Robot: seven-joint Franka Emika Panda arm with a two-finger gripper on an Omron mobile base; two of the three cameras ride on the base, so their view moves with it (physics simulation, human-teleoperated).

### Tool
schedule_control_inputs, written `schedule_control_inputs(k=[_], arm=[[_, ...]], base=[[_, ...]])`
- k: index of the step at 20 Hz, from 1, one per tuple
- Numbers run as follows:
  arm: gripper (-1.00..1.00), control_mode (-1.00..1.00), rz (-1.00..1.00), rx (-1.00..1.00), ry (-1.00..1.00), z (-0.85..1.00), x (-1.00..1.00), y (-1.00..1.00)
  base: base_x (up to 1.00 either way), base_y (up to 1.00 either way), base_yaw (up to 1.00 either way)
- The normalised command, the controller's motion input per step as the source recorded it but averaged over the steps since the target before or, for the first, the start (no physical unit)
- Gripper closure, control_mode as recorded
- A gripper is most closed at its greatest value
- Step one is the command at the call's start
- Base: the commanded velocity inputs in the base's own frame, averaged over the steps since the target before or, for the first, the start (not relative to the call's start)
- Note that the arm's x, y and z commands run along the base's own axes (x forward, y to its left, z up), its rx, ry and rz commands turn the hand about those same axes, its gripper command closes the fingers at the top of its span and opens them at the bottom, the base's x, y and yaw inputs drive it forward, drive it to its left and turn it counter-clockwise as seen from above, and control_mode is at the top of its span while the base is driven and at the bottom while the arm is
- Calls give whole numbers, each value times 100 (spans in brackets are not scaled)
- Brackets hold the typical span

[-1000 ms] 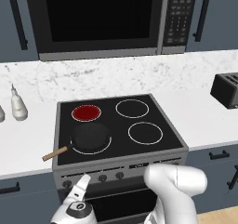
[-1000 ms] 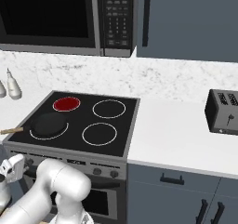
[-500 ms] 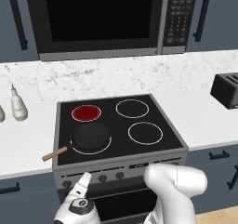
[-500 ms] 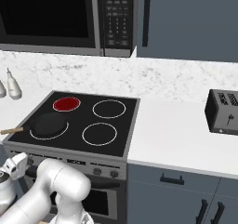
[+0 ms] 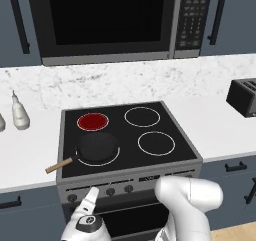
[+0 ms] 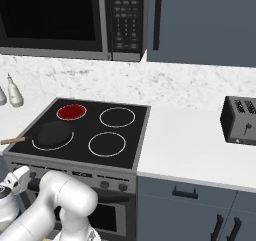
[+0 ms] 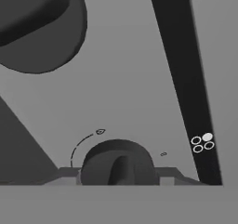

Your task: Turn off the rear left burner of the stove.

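The rear left burner (image 5: 93, 120) (image 6: 71, 111) glows red on the stove (image 5: 129, 132) (image 6: 85, 127), a black glass cooktop over a grey steel front. My gripper (image 5: 90, 197) (image 6: 20, 177) is low at the left end of the knob row. In the hand view, a dark knob (image 7: 118, 162) sits between the spread fingers of the gripper (image 7: 118, 174). Whether the pads touch it cannot be made out. A second, larger-looking knob (image 7: 37, 23) is at the upper left, and a small four-circle burner icon (image 7: 202, 141) is at the right.
A black pan (image 5: 97, 147) (image 6: 51, 133) with a wooden handle sits on the front left zone. A microwave (image 5: 105, 20) hangs above the stove. A toaster (image 5: 245, 97) (image 6: 241, 120) stands on the right counter, and bottles (image 5: 20, 115) (image 6: 14, 92) on the left.
My gripper has crept slightly to the right along the knob panel. The burner still glows red and the pan has not moved.
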Motion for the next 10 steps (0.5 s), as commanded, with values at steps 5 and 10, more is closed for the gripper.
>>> schedule_control_inputs(k=[5,10], arm=[[100,-100,0,5,-3,-5,-1,0],[100,-100,0,27,-9,-7,-9,0]], base=[[0,0,0],[0,0,0]])
